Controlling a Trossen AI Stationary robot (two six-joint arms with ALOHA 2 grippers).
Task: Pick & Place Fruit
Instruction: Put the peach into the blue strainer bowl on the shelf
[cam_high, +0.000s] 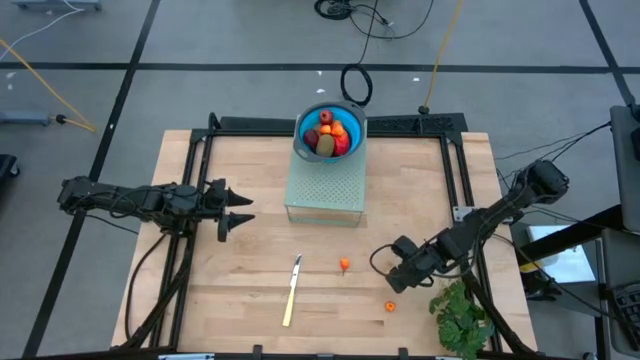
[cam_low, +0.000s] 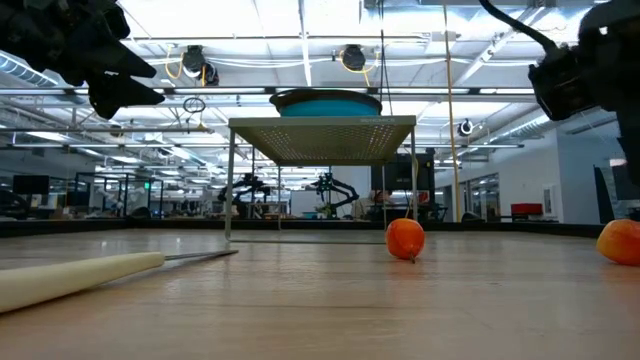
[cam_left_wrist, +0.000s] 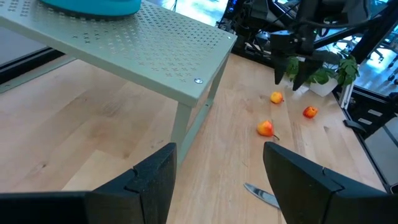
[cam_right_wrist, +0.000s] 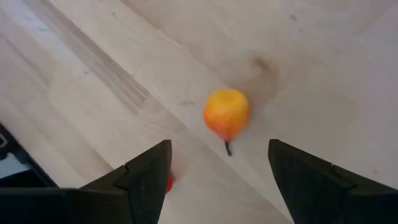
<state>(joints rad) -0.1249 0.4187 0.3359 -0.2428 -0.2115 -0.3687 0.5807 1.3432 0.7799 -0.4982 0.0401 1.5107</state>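
The wooden table carries a pale green perforated stand at its far middle, and on the stand's far end sits a blue bowl holding a heap of fruit — red, orange and olive-brown pieces.

The left gripper hangs above the table off the stand's left side, fingers spread wide with nothing between them, pointing toward the stand. Its wrist view looks past the stand's leg to small orange pieces further on.

The right gripper is low over the near right part of the table, its fingers wide apart and empty. A small orange fruit with a short stem lies on the wood just ahead of the fingers, centred on the gap but not between them.

A leafy green bunch lies just beside this gripper, at the table's near right corner. A pale-handled knife lies well to the gripper's left, near the table's front middle.

Another small orange piece rests between knife and right gripper — apart from both.
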